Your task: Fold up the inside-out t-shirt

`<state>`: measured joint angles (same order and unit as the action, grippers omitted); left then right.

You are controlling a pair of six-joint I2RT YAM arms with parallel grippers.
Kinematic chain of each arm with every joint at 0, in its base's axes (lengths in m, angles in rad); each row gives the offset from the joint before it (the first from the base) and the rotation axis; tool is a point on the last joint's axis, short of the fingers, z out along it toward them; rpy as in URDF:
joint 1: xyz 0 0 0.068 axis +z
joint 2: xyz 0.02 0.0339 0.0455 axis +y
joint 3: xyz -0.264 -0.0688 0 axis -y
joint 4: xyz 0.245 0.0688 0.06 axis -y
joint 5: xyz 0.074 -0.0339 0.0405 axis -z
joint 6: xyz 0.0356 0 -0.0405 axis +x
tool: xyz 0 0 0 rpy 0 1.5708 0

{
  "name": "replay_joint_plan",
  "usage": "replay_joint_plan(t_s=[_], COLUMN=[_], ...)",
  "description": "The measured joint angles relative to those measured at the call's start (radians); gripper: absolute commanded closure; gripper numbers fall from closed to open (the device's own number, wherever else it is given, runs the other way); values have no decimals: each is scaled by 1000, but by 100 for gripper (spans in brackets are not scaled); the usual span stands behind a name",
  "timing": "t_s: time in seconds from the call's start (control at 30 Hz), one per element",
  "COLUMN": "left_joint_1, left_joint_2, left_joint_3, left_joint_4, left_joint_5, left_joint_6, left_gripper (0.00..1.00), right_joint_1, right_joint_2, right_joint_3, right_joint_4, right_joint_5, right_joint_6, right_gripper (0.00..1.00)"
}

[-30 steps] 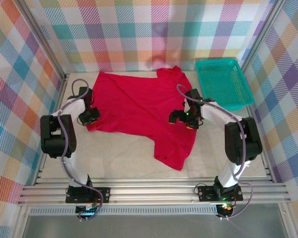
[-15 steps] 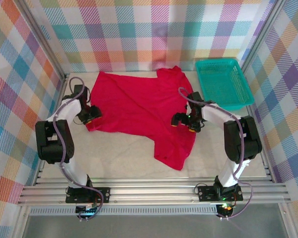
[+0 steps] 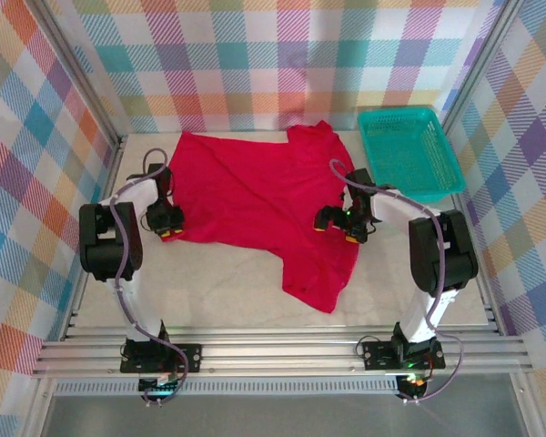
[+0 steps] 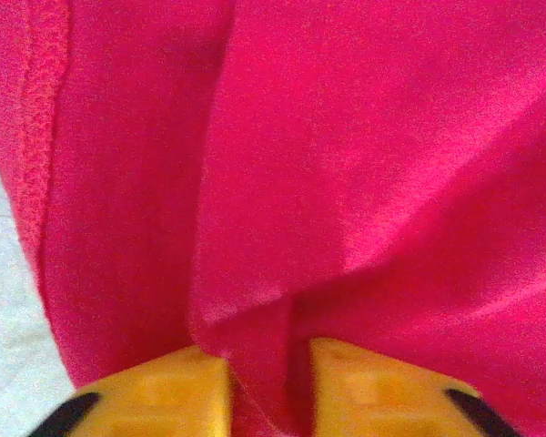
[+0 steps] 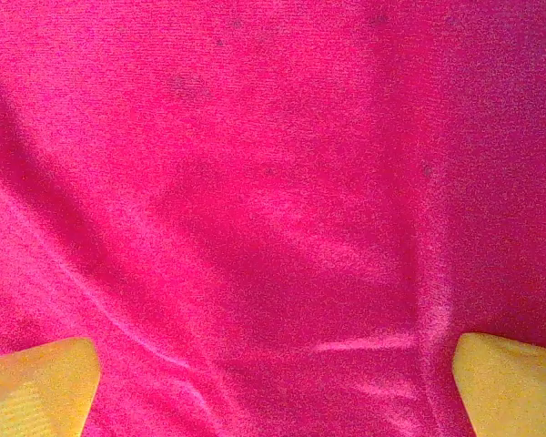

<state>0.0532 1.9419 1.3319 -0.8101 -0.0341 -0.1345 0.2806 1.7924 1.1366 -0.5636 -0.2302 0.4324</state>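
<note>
From the top external view, the inside-out t-shirt (image 3: 255, 196) lies spread on the pale table (image 3: 218, 291), reaching from the middle toward 12 o'clock. One loose end trails down toward 5 o'clock. It is rumpled, with a long crease running across it. A teal mesh basket (image 3: 396, 111) sits at 2 o'clock of the shirt, near its far right corner but apart from it. Plaid walls (image 3: 255, 64) close in three sides, and aluminium rails (image 3: 282, 350) run along the near edge at 6 o'clock. The left gripper (image 3: 170, 223) sits at the shirt's 9 o'clock edge, on the cloth's lower left corner. The right gripper (image 3: 336, 229) rests over the cloth at 3 o'clock, with its cable looping above the fabric.

In the left wrist view, red cloth (image 4: 346, 164) covers nearly everything. A stitched hem (image 4: 36, 137) runs down the 9 o'clock side, and a strip of table (image 4: 0, 319) shows beyond it. The left gripper (image 4: 268, 382) at 6 o'clock has its yellow fingers (image 4: 182, 391) drawn close together, closing on a raised ridge of the shirt that stands between them.

In the right wrist view, the shirt (image 5: 273, 182) lies in soft wrinkles under the right gripper (image 5: 273, 382). Its yellow fingers (image 5: 36, 387) are spread wide at 7 and 5 o'clock, with nothing caught between them but flat cloth beneath.
</note>
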Motion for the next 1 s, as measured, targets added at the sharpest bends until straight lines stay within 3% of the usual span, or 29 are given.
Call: replay_joint_plan(t_s=[0.43,0.6,0.63,0.7,1.0], left_joint_1=[66,89,89,89,80], left_joint_2=[-67,-95,-93,-93,-139], left_joint_3=[109,109,109,110,105], left_joint_4=[-109,-137,-141,-153,-153], left_joint_5=[-126,-169,-175,-193,-178], left_joint_6=[-6,-6,-6,-8,-43], left_gripper=[100,96,94,71,56], right_joint_1=[-45,-62,-64,-66,-77], right_joint_2=[29,33,34,38,37], right_joint_3=[6,19,23,32,77], right_joint_4=[-10,-31,-36,-49,-116], right_joint_5=[20,59,68,88,144], right_joint_6=[-7,-14,-17,-26,-47], right_gripper=[0,0,0,0,0])
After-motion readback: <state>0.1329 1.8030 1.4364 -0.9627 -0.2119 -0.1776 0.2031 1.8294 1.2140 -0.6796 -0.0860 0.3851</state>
